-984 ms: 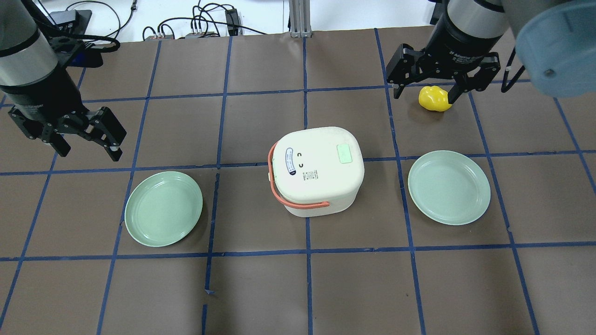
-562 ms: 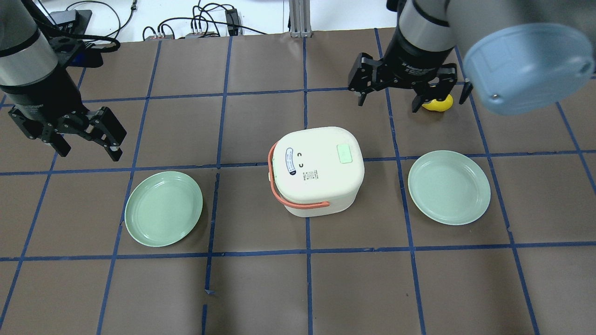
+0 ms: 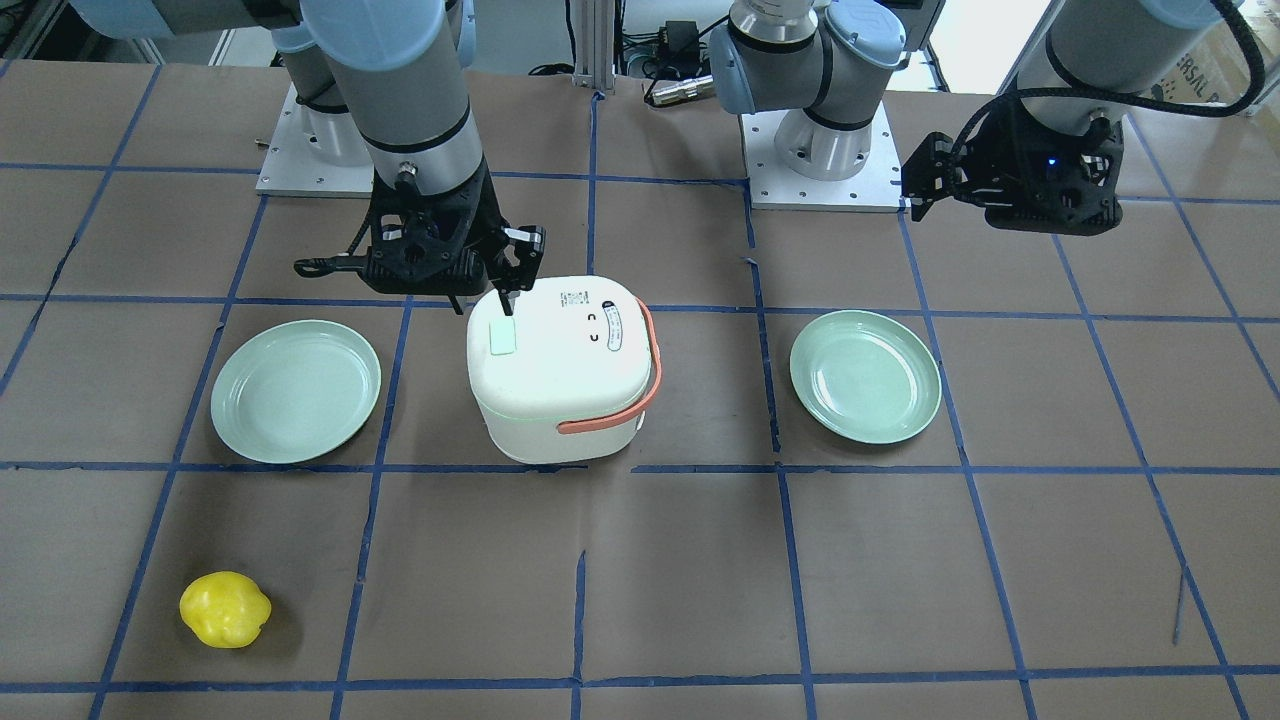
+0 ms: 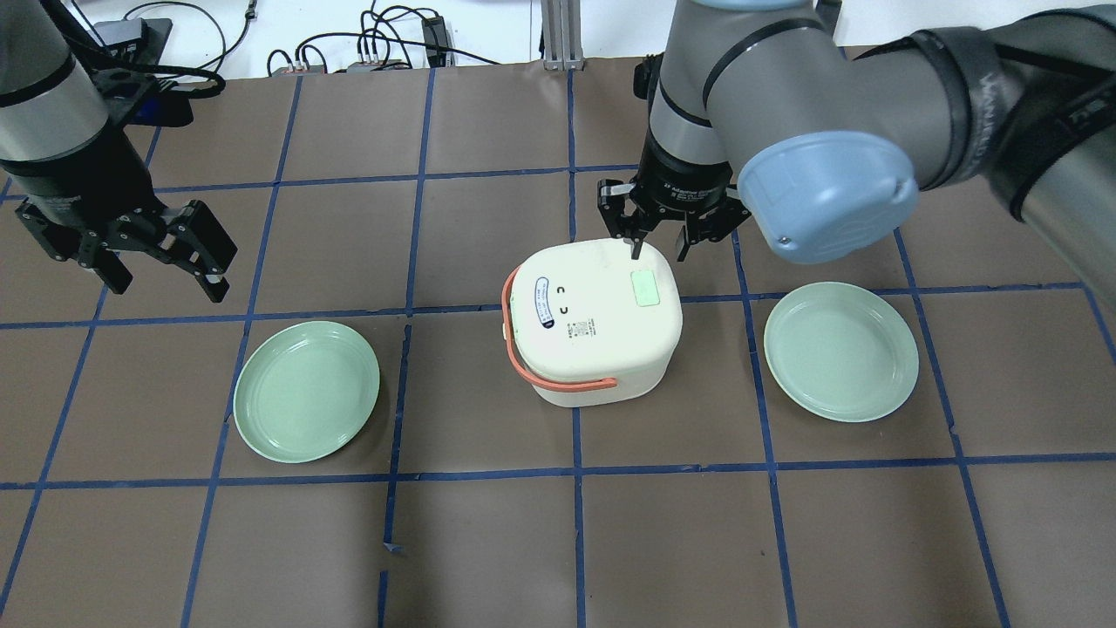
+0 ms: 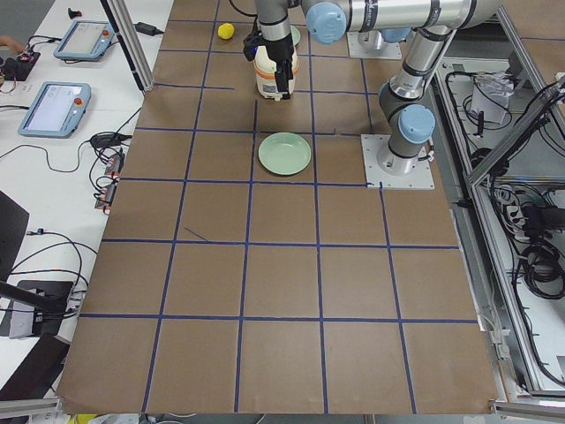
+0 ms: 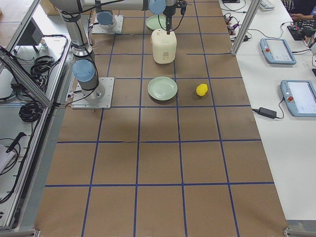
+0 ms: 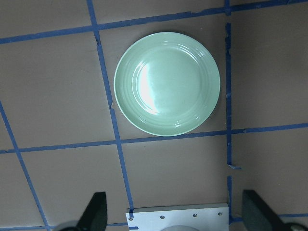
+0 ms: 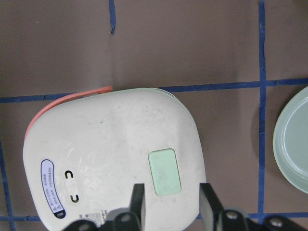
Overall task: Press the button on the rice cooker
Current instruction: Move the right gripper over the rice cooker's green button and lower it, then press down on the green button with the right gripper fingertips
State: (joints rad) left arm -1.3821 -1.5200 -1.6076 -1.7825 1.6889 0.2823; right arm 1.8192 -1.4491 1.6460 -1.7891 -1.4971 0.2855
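Note:
The cream rice cooker [image 4: 593, 318] with an orange handle stands at the table's middle. Its pale green button [image 4: 646, 287] sits on the lid, toward my right. My right gripper [image 4: 659, 251] hangs at the cooker's far edge, just behind the button, with its fingers partly closed, a gap between them, and empty. In the right wrist view the button [image 8: 164, 172] lies just ahead of the gap between the two fingers [image 8: 138, 202]. In the front-facing view one fingertip [image 3: 509, 297] is just above the button [image 3: 503, 336]. My left gripper [image 4: 166, 281] is wide open and empty, far left.
Two green plates lie either side of the cooker, one on the left [image 4: 306, 391] and one on the right [image 4: 840, 351]. A yellow fruit-like object [image 3: 225, 609] lies on the far right part of the table, hidden by my right arm in the overhead view.
My right arm has swung left from over the yellow object to the cooker's far edge, and its fingers have narrowed. The left arm has not moved.

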